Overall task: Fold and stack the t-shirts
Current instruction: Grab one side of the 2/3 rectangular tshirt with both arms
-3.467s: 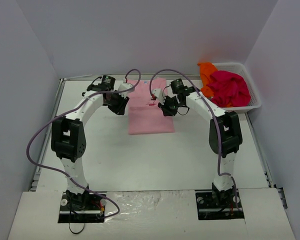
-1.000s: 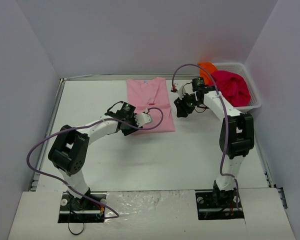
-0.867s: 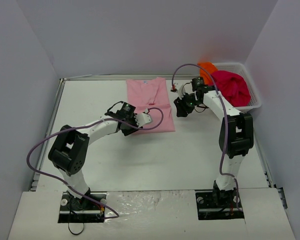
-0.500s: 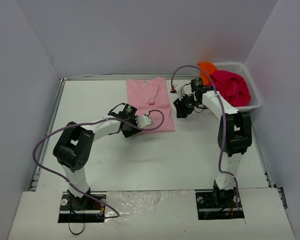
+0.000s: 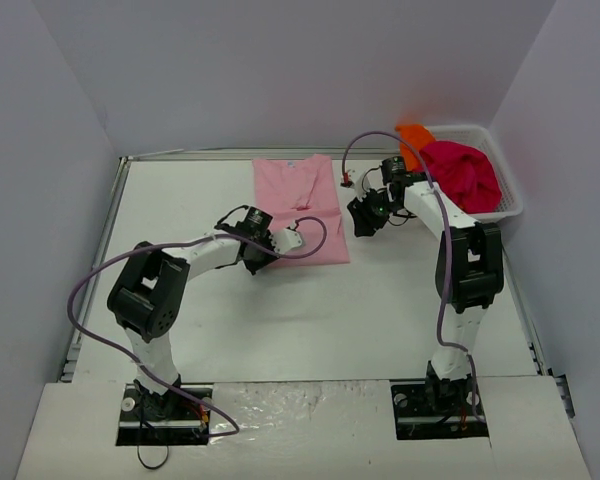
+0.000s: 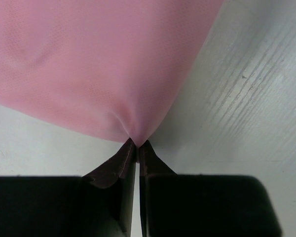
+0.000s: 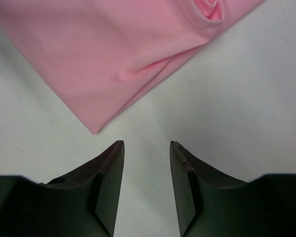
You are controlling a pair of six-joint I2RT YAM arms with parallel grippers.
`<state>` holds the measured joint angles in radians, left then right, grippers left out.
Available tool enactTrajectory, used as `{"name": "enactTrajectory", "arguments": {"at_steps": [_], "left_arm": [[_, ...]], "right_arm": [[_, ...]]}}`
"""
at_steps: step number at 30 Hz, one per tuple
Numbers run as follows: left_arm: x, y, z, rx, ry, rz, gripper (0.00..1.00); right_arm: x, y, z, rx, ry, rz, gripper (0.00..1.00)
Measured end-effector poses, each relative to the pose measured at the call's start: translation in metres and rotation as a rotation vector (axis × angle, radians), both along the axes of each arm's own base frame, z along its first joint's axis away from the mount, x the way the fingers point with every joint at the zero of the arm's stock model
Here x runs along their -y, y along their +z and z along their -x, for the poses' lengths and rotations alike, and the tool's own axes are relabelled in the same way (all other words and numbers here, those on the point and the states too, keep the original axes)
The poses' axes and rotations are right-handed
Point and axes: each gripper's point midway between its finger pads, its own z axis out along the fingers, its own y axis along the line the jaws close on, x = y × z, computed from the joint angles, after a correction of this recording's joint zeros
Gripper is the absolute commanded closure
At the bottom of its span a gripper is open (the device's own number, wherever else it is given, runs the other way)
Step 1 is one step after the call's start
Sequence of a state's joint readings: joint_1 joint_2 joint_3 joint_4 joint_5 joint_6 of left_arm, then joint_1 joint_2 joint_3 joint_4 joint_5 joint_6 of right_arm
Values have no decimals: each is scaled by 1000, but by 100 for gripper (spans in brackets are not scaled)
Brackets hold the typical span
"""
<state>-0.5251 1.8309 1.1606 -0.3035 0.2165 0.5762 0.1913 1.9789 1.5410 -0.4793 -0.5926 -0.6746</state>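
Two fingers of the left gripper (image 6: 137,145) are pinched shut on the near left corner of the light pink t-shirt (image 5: 298,205), which lies folded flat at the far middle of the white table (image 5: 330,310). The right gripper (image 7: 146,144) hangs just beside the shirt's right edge, fingers parted and holding nothing. A magenta t-shirt (image 5: 462,175) and an orange t-shirt (image 5: 414,137) lie heaped in the white basket (image 5: 510,207) at far right.

pink t-shirt (image 6: 89,64): soft matt fine-knit cloth; table (image 6: 246,98): white, matt, faintly grained.
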Motion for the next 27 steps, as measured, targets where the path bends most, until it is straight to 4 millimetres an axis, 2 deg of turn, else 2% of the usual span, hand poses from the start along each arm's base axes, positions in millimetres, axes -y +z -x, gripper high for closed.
{"name": "enactTrajectory", "arguments": {"at_steps": [6, 11, 16, 20, 27], "left_arm": [[-2, 0, 0, -33, 8, 44, 98], [-7, 0, 2, -83, 19, 101, 98], [-10, 0, 7, -121, 21, 124, 98], [-8, 0, 10, -140, 15, 131, 97], [-6, 1, 11, -169, 12, 132, 98]], "right_arm": [[1, -2, 2, 1, 11, 3, 61], [2, -6, 32, -8, 90, -2, 59], [1, 5, 52, 47, 171, 0, 58], [-13, 7, 64, 91, 239, 17, 58], [-48, -12, 84, 133, 373, 72, 58]]}}
